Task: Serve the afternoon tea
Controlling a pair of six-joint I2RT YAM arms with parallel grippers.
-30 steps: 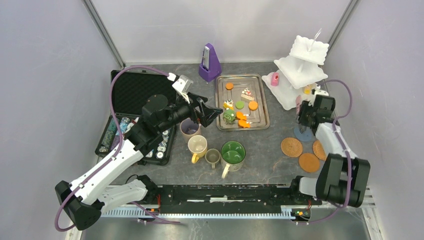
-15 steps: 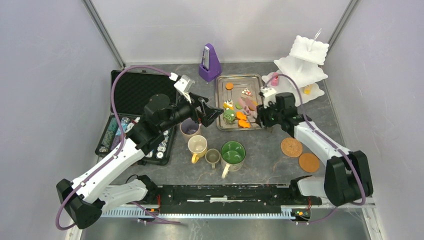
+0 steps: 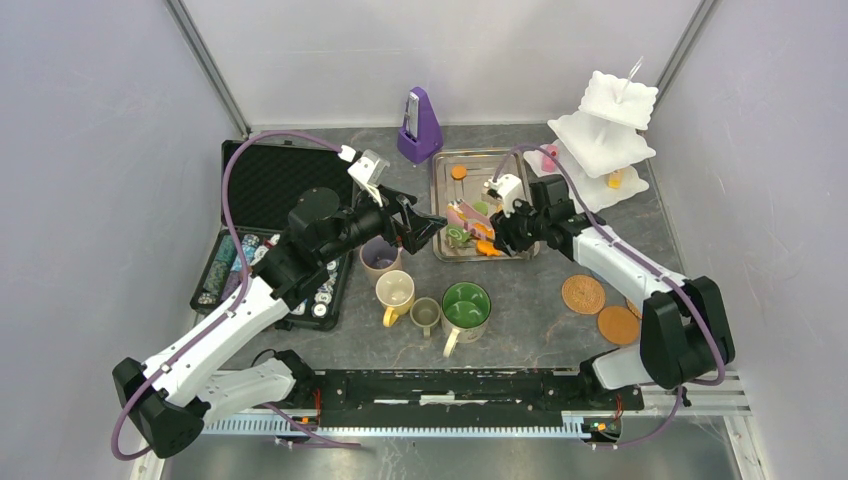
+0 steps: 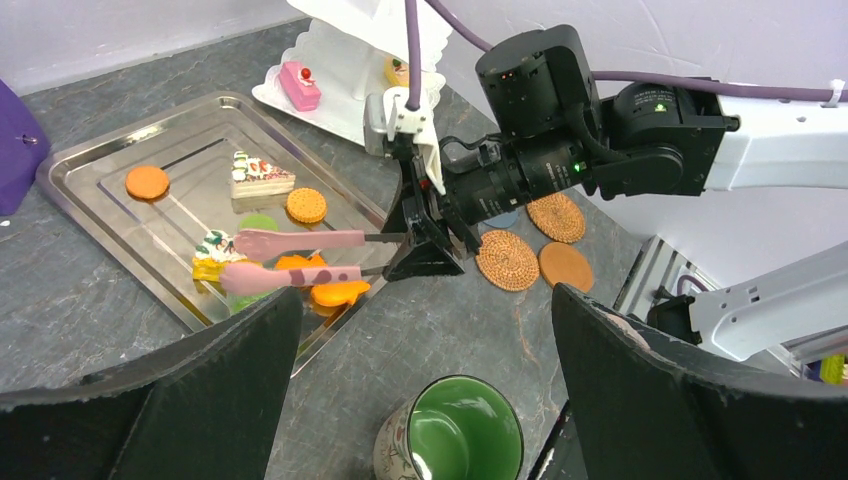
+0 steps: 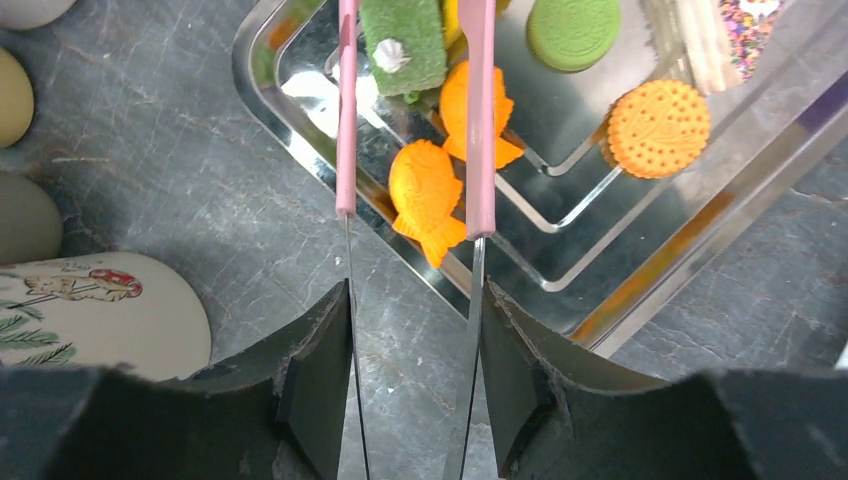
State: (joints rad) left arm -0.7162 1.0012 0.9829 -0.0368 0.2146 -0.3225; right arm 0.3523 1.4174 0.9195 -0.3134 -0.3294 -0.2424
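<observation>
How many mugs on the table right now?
4, clustered on the near side of the metal tray: mauve mug farthest left, yellow mug just nearside of it, olive mug to its right, green mug rightmost. None seems hidden.

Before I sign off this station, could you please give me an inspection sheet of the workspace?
Surface: grey table, dry.
Job's things: pastries on metal tray, two more on white stand; four mugs upright, grouped; cork coasters bare.
Clutter: purple metronome; open case of poker chips.
Grippers: left gripper open, empty; right gripper shut on pink tongs reaching over the tray.
Cables: purple cable arching over each arm.
Surroundings: pale walls; nothing else seen.
</observation>
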